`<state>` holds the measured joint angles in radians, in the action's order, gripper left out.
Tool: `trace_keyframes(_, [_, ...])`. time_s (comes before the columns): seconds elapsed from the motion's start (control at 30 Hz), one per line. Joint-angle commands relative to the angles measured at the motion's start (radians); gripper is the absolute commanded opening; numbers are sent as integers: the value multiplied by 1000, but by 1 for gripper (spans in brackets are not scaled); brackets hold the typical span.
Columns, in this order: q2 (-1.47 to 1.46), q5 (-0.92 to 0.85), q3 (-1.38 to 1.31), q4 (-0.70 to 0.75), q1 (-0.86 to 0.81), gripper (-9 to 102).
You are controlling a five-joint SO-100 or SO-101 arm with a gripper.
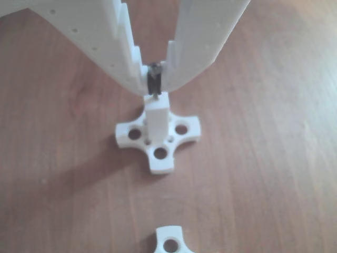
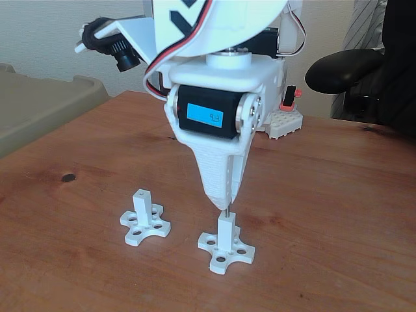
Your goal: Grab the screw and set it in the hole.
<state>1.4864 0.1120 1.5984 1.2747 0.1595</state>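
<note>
The screw (image 1: pixel 154 84) is pinched upright between the tips of the gripper (image 1: pixel 155 79), its lower end at the hole (image 1: pixel 157 98) on top of the white post (image 2: pixel 225 232). The gripper is closed on the screw and points straight down over the post, which stands on the wooden table (image 2: pixel 325 195). A second white post (image 2: pixel 143 214) stands to the left in the fixed view.

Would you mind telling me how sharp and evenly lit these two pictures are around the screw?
In the other view the picture is soft and washed out, so the screw between the gripper tips is a dark blur above the post. The fixed view is sharper, with pale glare across the table and soft shadows.
</note>
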Motion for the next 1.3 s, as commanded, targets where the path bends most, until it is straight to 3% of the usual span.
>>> trace_keyframes(0.0, [18, 2, -67, -5, 6, -4])
trace_keyframes(1.27, [44, -3, -17, -17, 6, -4])
